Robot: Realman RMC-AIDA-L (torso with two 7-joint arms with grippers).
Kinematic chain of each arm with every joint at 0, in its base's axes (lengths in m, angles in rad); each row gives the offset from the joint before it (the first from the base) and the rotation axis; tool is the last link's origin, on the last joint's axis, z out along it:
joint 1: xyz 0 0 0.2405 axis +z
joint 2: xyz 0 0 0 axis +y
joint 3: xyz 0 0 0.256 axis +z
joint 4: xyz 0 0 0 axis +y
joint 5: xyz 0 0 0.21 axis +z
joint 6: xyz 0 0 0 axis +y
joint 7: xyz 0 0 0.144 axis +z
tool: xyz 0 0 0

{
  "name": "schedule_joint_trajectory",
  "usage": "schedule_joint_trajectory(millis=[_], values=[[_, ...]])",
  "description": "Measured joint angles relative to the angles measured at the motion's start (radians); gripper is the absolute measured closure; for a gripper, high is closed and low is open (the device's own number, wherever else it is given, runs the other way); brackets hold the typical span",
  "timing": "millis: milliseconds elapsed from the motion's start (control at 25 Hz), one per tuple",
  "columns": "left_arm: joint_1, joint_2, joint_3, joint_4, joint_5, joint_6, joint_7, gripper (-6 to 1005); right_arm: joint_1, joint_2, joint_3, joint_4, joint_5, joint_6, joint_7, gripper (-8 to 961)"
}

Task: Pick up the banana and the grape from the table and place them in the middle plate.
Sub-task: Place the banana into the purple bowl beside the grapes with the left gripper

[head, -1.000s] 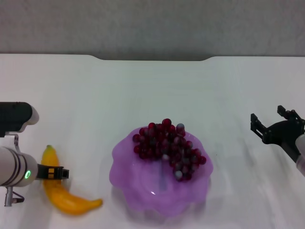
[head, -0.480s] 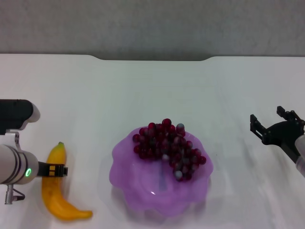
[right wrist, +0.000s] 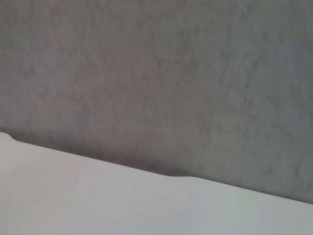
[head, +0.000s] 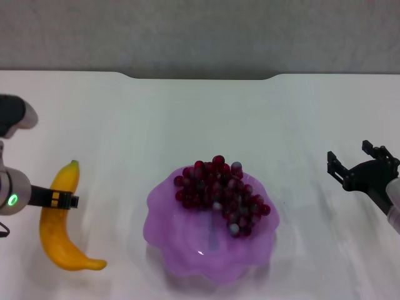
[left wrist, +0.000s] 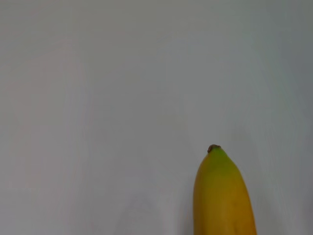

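The yellow banana [head: 61, 240] is at the left of the white table [head: 187, 119], its greenish tip pointing to the far side. My left gripper [head: 57, 199] is shut across its middle and holds it. The banana's tip also shows in the left wrist view [left wrist: 222, 196]. The dark red grape bunch [head: 220, 194] lies in the purple scalloped middle plate [head: 164, 250], on its far right part. My right gripper [head: 355, 160] is open and empty, to the right of the plate.
The table's notched far edge [head: 200, 76] meets a grey wall [head: 200, 31]. The right wrist view shows only that wall [right wrist: 156, 73] and the table edge [right wrist: 146, 196].
The banana, held by my left gripper, has turned and risen higher above the table. The right arm has barely moved. The grapes stay in the plate.
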Motion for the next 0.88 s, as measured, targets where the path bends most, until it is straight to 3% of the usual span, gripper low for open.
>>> schedule_joint_trajectory(millis=[200, 360, 640, 880], values=[[0.02, -0.001, -0.041, -0.122, -0.183, -0.084, 0.103, 501, 0.0, 0.0, 0.0, 0.001, 0.001, 0.0, 0.0, 155], [0.035, -0.003, -0.036, -0.138, -0.361, -0.056, 0.168, 501, -0.001, 0.0, 0.0, 0.004, 0.001, 0.0, 0.0, 155], [-0.006, -0.002, -0.035, 0.034, -0.693, 0.039, 0.365, 500, 0.003, 0.0, 0.001, 0.006, 0.002, -0.006, 0.002, 155], [-0.073, -0.003, -0.077, 0.243, -0.812, 0.141, 0.515, 499, 0.006, 0.0, 0.0, 0.008, -0.002, -0.006, 0.002, 155]])
